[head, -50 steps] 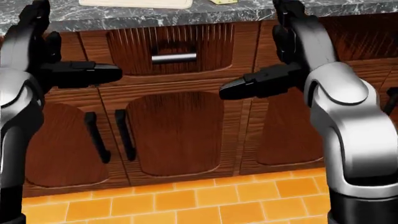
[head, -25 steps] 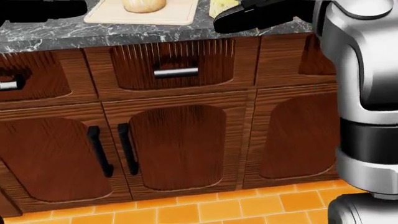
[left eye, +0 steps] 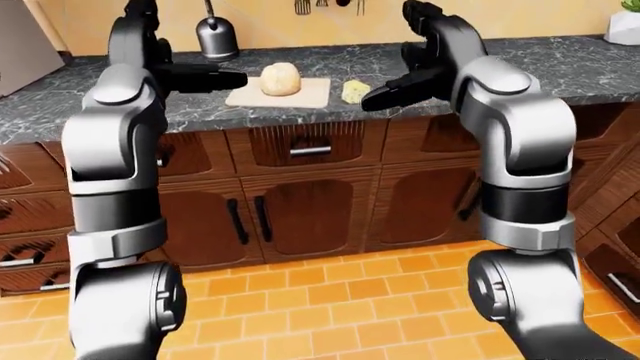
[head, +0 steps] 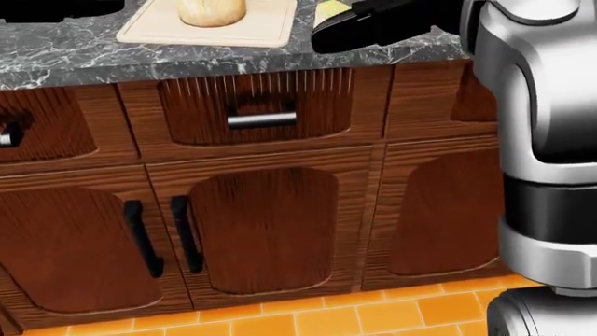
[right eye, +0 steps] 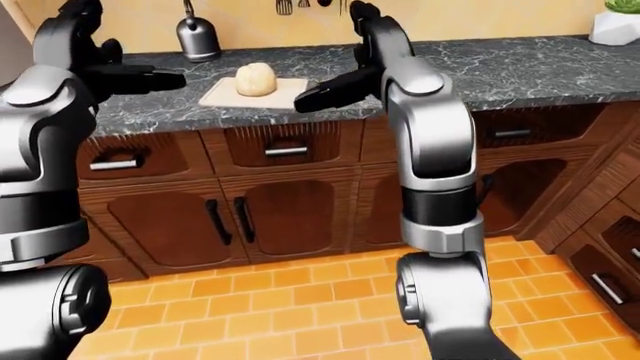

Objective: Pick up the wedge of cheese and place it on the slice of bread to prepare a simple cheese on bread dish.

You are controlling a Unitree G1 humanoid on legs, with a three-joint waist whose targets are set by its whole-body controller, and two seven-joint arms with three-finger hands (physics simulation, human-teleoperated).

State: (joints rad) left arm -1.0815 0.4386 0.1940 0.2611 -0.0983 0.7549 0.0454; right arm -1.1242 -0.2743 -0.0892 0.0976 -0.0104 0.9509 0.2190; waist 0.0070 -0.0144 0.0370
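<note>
Both my arms were raised over the dark marble counter (left eye: 560,67). My left hand (left eye: 205,76) was open, fingers stretched flat, holding nothing, just left of the cutting board (left eye: 300,96) in the left-eye view. My right hand (left eye: 395,91) was also open and empty, fingers pointing left, right beside the cheese (left eye: 354,91). The cheese sat on the counter just right of the board, apart from it. The bread (left eye: 280,78) sat on the board. My right hand hid the cheese in the right-eye view and partly in the head view. A kettle (left eye: 215,35) stood near the wall above the board. Utensils (left eye: 322,4) hung on the wall. Wooden drawers and cabinet doors (head: 261,231) sat below the counter.
</note>
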